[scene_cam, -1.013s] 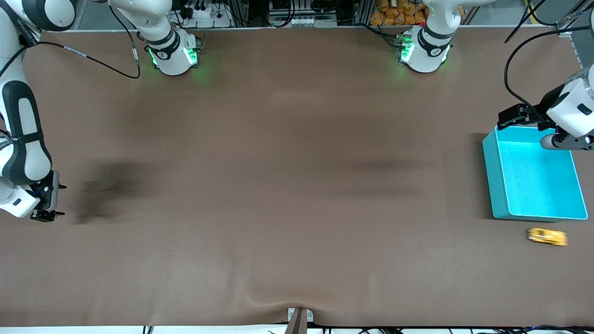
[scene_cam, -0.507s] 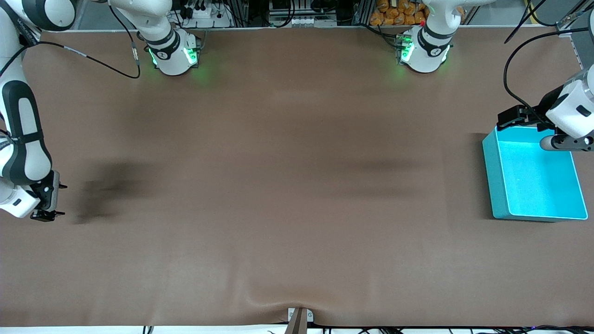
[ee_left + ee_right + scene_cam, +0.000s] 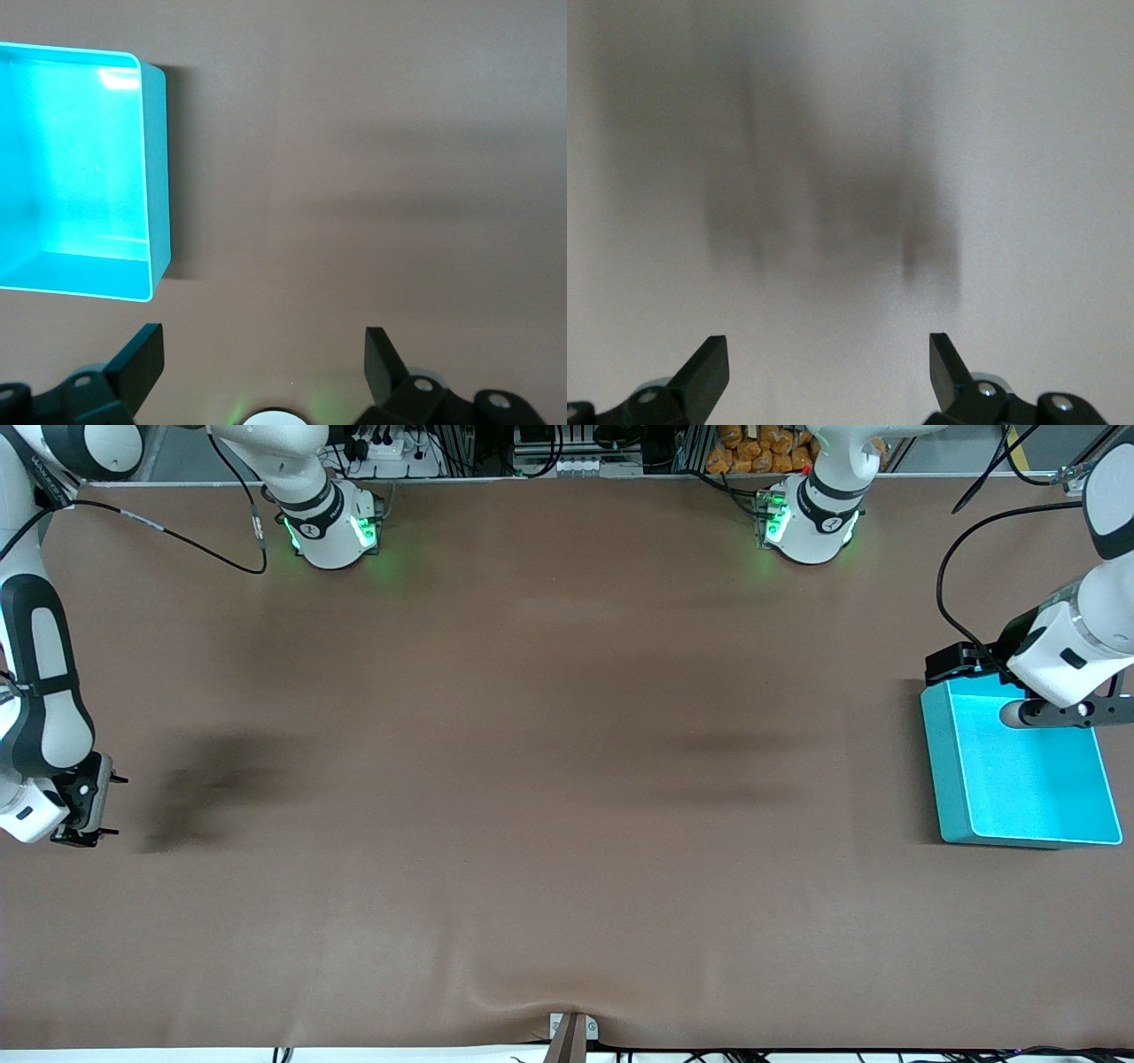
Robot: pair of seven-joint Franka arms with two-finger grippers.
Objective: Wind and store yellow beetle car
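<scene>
1. The yellow beetle car shows in none of the views, so where it sits cannot be told.
2. The turquoise bin (image 3: 1019, 766) (image 3: 80, 168) rests on the brown counter (image 3: 549, 779) at about 3 o'clock in the front view, at the left arm's end; its inside looks bare.
3. The left end effector (image 3: 1041, 713) (image 3: 264, 359) hangs over the bin's edge nearest the robot bases, fingers (image 3: 142, 359) spread wide with nothing between them.
4. The right end effector (image 3: 84, 806) (image 3: 828, 363) waits over the counter at about 9 o'clock, at the right arm's end, fingers (image 3: 709, 363) likewise spread apart and holding nothing.
</scene>
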